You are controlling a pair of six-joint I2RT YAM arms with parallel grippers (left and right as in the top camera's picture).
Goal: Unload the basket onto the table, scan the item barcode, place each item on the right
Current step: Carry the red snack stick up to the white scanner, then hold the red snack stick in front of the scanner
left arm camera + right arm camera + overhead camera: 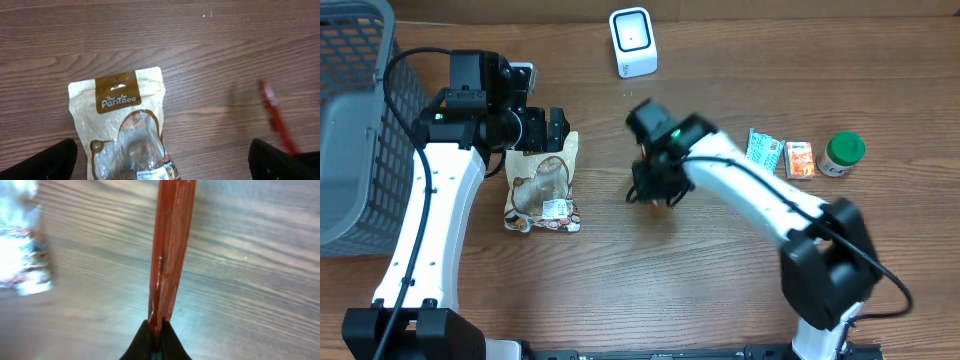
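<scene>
Right wrist view: a long, flat red packet (172,245) was pinched at its lower end between the pressed-together fingertips of the right gripper (157,339). From the jaws it ran straight up toward 12 o'clock over the wooden table (260,280); whether it touched the wood could not be told. From overhead, that gripper hovered near the table's middle, with the packet barely showing beneath it. The white scanner (633,42) stood well apart at 12 o'clock, near the far edge. At 9 o'clock from the packet a brown-and-clear snack bag (542,185) lay flat. The left gripper (548,130) hung by the bag's far end, its jaws spread wide and holding nothing. Further toward 9 o'clock stood a grey basket (355,120). At 3 o'clock lay a pale sachet (763,150), an orange sachet (800,160) and a green-lidded jar (842,152).
</scene>
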